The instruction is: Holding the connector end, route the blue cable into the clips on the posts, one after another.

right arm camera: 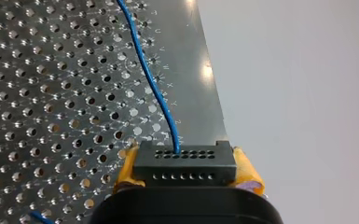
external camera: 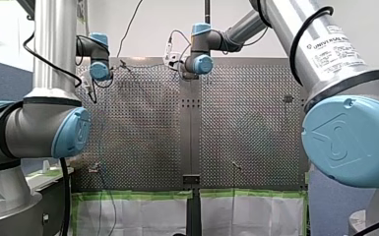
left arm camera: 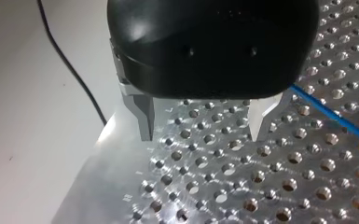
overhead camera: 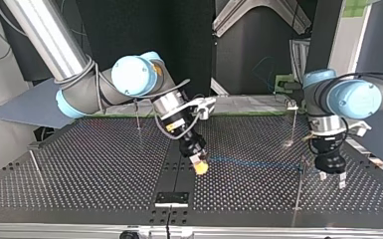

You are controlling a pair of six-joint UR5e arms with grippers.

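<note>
In the right wrist view my right gripper (right arm camera: 186, 173) has its yellow pads (right arm camera: 127, 164) shut on a black connector (right arm camera: 184, 158). The blue cable (right arm camera: 151, 79) leaves the connector and runs ahead over the perforated plate. In the top view that gripper (overhead camera: 200, 168) hangs low near the table's middle, and the cable (overhead camera: 253, 163) stretches from it to a thin post (overhead camera: 301, 174). My left gripper (overhead camera: 332, 178) stands just beside that post. Its metal fingers (left arm camera: 144, 116) are open with only bare plate between them, and the cable (left arm camera: 331, 116) passes beside one finger.
More thin posts stand on the perforated table: one at the top view's left edge (overhead camera: 35, 162), one at the back (overhead camera: 138, 115), one at the back right (overhead camera: 295, 122). A black bracket (overhead camera: 172, 198) sits at the near edge.
</note>
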